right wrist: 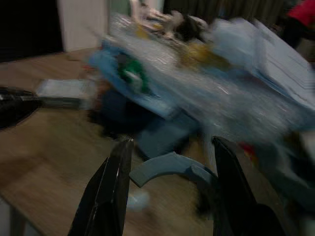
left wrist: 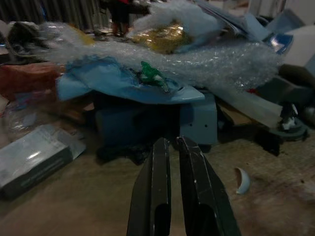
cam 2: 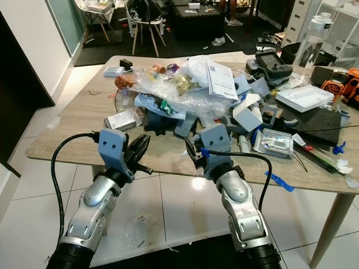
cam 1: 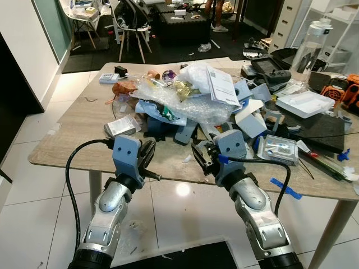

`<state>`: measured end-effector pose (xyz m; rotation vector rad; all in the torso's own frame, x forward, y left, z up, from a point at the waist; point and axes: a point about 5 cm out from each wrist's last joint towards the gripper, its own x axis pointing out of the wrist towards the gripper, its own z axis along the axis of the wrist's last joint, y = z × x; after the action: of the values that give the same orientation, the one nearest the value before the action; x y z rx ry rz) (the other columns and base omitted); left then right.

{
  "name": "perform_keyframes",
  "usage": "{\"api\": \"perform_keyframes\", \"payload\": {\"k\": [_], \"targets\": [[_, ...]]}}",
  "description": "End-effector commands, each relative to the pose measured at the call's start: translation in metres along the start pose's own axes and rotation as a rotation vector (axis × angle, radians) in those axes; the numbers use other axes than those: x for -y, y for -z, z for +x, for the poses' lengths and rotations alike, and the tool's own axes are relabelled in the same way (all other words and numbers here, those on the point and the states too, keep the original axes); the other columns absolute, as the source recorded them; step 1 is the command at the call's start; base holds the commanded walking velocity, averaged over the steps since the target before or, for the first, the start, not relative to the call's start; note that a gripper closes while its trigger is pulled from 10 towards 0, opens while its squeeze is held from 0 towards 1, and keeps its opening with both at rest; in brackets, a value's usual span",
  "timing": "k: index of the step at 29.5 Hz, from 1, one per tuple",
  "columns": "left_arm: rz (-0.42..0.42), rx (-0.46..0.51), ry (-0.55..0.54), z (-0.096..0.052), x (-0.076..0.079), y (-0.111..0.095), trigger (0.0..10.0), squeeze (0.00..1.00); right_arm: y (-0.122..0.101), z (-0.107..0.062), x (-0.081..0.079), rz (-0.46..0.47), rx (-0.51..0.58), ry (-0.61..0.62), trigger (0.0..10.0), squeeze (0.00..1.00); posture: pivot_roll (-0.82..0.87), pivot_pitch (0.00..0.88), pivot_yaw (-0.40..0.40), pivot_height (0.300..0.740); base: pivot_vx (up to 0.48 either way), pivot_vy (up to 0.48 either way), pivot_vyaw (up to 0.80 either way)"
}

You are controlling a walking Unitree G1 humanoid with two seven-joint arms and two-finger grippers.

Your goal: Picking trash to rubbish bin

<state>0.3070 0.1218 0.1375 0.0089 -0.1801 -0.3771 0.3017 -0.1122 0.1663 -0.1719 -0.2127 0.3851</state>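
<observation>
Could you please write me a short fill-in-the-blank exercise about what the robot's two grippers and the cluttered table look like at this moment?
1. The left gripper has its two black fingers ____ .
2. The right gripper has its fingers ____ .
3. The sheet of bubble wrap lies on top of the pile on the ____ table.
4. A small green object rests on a crumpled ____ sheet.

Missing words: shut; open; wooden; blue

Wooden table (cam 1: 78,126), trash heap (cam 1: 185,95), silver packet (cam 1: 122,126), black mat (cam 1: 325,130)
</observation>
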Motion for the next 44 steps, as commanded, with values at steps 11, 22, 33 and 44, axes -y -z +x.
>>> {"api": "perform_keyframes", "payload": {"k": [11,22,33,44], "targets": [[0.030,-0.029,-0.064,-0.001,-0.004,0.006,10.0,0.00,0.016,-0.005,0.006,0.021,-0.049,0.068,10.0,0.00,-0.02,0.052,0.034,0.740,0.000,0.000,-0.80],[0.036,-0.065,-0.123,-0.005,-0.012,0.014,10.0,0.00,0.029,-0.013,0.020,0.081,-0.092,0.181,10.0,0.00,-0.03,0.057,0.029,0.740,0.000,0.000,-0.80],[0.024,-0.060,-0.117,-0.006,-0.010,0.014,10.0,0.00,0.037,-0.018,0.015,0.100,-0.122,0.174,10.0,0.00,-0.02,0.064,0.030,0.740,0.000,0.000,-0.80],[-0.011,-0.072,-0.095,-0.010,-0.005,0.019,10.0,0.00,0.056,-0.030,0.012,0.100,-0.189,0.169,10.0,0.00,-0.02,0.071,0.024,0.740,0.000,0.000,-0.80]]}}
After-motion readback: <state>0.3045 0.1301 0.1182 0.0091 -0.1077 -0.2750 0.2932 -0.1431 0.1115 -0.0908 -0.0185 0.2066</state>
